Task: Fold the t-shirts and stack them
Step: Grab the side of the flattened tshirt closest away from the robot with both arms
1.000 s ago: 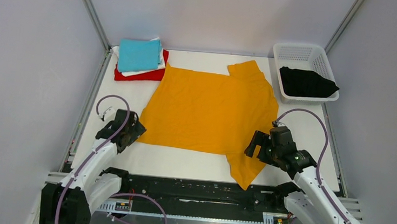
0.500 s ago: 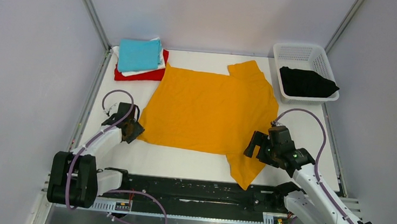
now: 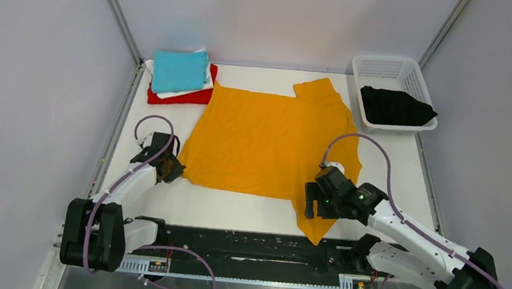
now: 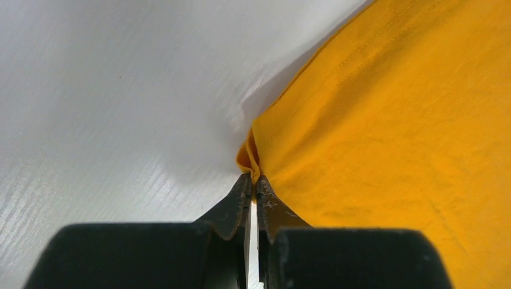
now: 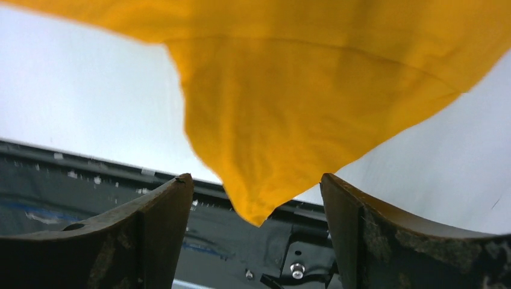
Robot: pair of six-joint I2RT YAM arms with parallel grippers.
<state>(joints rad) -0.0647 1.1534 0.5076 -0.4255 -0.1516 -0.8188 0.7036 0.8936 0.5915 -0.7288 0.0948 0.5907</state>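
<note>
An orange-yellow t-shirt [image 3: 267, 142] lies spread flat in the middle of the white table. My left gripper [image 3: 171, 168] is at its near left corner. In the left wrist view that gripper [image 4: 253, 180] is shut on a small pinched fold of the orange cloth [image 4: 391, 120]. My right gripper [image 3: 311, 202] hangs over the shirt's near sleeve. Its wrist view shows the gripper [image 5: 255, 178] open, with the sleeve [image 5: 289, 90] tip between the fingers but untouched. A black t-shirt [image 3: 393, 106] lies in the basket. Folded teal [image 3: 178, 70], white [image 3: 166, 95] and red [image 3: 194, 97] t-shirts are stacked at the back left.
The white mesh basket [image 3: 386, 63] stands at the back right corner. A black rail [image 3: 251, 245] runs along the table's near edge, just under the sleeve tip. Grey walls close in the table on three sides.
My left gripper has closed on the shirt's near left corner. The right arm has moved a little nearer, still over the near sleeve.
</note>
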